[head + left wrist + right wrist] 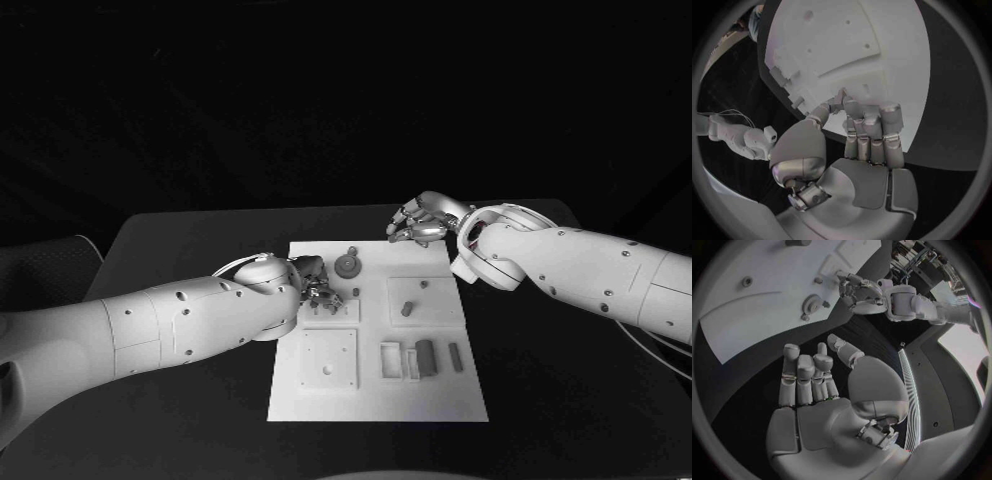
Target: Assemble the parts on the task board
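Note:
The white task board (378, 395) lies in the middle of the black table (188, 240). Grey parts sit on it: a round piece (348, 266) near the far edge, a small peg (408, 308) in a square plate, and bars (424, 354) beside white trays at the near right. My left hand (317, 290) rests on the board's left part with its fingers curled and its fingertips (844, 101) bunched against the board (848, 40); whether they pinch anything is hidden. My right hand (421, 224) hovers by the board's far right corner, holding nothing, fingers (807, 372) half bent and thumb apart.
A square plate (327, 358) with small holes lies on the board's near left. Bare black table lies to both sides of the board. The right wrist view shows the round piece (809, 303) on the board (754, 315) and my left hand (857, 292) beyond it.

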`<state>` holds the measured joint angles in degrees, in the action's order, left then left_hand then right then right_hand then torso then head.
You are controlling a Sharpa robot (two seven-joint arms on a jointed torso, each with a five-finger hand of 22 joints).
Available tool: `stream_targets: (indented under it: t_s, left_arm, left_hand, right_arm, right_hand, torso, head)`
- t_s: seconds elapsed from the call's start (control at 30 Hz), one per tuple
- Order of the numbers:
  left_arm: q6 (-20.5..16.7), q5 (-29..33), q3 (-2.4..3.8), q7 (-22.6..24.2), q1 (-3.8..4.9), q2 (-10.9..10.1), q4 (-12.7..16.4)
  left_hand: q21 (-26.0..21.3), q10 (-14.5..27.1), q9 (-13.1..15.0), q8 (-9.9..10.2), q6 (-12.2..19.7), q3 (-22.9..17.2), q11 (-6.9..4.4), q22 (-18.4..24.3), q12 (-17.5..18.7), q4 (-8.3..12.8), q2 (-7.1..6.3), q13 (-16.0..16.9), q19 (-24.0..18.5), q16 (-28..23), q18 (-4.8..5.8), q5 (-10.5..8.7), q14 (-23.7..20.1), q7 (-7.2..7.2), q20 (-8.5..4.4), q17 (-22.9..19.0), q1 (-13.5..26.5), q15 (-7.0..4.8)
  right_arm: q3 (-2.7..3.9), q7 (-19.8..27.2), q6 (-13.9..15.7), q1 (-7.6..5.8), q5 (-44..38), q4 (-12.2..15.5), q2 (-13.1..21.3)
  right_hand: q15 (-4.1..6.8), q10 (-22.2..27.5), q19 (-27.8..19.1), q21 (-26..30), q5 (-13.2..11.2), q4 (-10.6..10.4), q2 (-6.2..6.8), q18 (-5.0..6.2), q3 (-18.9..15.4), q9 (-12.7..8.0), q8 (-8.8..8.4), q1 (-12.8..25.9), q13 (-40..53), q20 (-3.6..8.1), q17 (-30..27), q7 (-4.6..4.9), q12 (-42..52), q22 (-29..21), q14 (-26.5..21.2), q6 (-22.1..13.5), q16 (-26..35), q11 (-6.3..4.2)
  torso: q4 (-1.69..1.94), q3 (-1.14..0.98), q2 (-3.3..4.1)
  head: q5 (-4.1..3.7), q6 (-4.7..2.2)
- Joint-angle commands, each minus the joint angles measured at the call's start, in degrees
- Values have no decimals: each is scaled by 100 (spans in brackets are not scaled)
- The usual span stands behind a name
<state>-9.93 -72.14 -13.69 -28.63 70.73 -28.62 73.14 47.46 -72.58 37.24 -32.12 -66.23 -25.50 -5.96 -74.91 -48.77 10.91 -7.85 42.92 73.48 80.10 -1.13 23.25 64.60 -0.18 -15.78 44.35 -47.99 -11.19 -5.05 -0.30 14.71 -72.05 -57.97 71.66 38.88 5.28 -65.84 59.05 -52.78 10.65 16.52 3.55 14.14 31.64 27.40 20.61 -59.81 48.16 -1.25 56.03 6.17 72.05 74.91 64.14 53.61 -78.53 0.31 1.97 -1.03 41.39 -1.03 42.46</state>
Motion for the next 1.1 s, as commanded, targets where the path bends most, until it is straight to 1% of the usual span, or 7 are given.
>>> stream_targets:
  t_s: [0.03, 0.2, 0.37, 0.73, 0.9, 1.03, 1.1]
  left_arm:
    - [59, 22, 3, 56, 0, 13, 6]
    - [62, 3, 3, 52, -1, 15, 9]
    - [90, 4, 3, 51, -1, 14, 10]
    - [140, 9, 3, 58, -1, 11, 13]
    - [138, 12, 3, 48, -1, 13, 8]
    - [163, 12, 3, 40, -2, 11, 8]
    - [166, 12, 3, 37, -2, 11, 6]
  left_hand:
    - [12, 40, -10, -1, 25, 42, 2, -108, -16, 6, -4, -7, -47, 2, -362, -29, -34, 14, -4, -9, 49, -46]
    - [4, 49, -15, -6, 34, 85, 3, -104, -15, 13, -17, -13, -57, 2, -365, -98, -42, 15, -4, -16, 79, -46]
    - [3, 49, -16, -7, 35, 91, 2, -103, -16, 16, -19, -14, -58, 2, -366, -112, -43, 15, -4, -18, 80, -46]
    - [0, 56, -21, -11, 43, 112, 2, -103, -18, 51, -43, -18, -63, 6, -370, -146, -49, 15, -4, -23, 65, -47]
    - [-12, 73, -32, -13, 60, 213, 9, -101, -20, 29, -104, -23, -83, 12, -368, -172, -70, 22, 2, -29, 194, -39]
    - [-14, 81, -35, -16, 66, 268, 10, -103, -23, 44, -98, -25, -92, 18, -371, -181, -80, 22, 0, -30, 240, -39]
    - [-15, 82, -36, -17, 67, 273, 9, -103, -24, 50, -88, -25, -94, 20, -373, -182, -82, 21, -1, -30, 240, -39]
  right_arm:
    - [3, 34, -47, 0, 1, 7, -5]
    - [3, 32, -46, 0, 0, 9, -5]
    - [3, 35, -48, 0, 0, 8, -5]
    - [3, 35, -44, 0, 0, 8, -7]
    - [3, 25, -25, 0, 0, 10, -4]
    - [3, 23, -34, 0, 0, 8, -6]
    - [3, 24, -35, 0, 0, 4, -10]
  right_hand:
    - [25, 39, -13, 35, 24, -2, 21, 86, 5, 5, -36, 20, 8, -10, -7, 56, -30, 59, 6, 3, 15, 0]
    - [25, 40, -13, 35, 26, 0, 20, 86, 7, 7, -37, 16, 8, -10, -7, 56, -30, 59, 6, 2, 15, 1]
    - [24, 40, -13, 35, 26, 0, 21, 86, 7, 8, -38, 15, 8, -10, -7, 57, -29, 59, 6, 2, 15, 1]
    - [23, 40, -12, 34, 25, -3, 24, 86, 4, 10, -41, 20, 9, -10, -7, 59, -29, 59, 6, -1, 14, 3]
    - [22, 41, -12, 34, 24, -6, 24, 86, 1, 11, -44, 25, 9, -11, -7, 60, -29, 59, 6, -4, 14, 4]
    - [22, 41, -11, 34, 25, -7, 21, 86, 2, 12, -46, 26, 9, -11, -7, 61, -29, 59, 6, -6, 13, 5]
    - [21, 41, -10, 34, 25, -7, 21, 86, 1, 12, -47, 27, 10, -11, -7, 61, -29, 59, 7, -8, 13, 5]
  torso:
    - [0, 0, 0]
    - [1, 1, 0]
    - [-2, -4, 0]
    - [-1, -2, 1]
    - [1, -1, 0]
    - [2, 2, 1]
    - [2, -2, 1]
  head:
    - [-4, -1]
    - [-3, -9]
    - [-5, -7]
    - [-8, 5]
    - [3, 3]
    - [-2, 11]
    - [-4, 10]
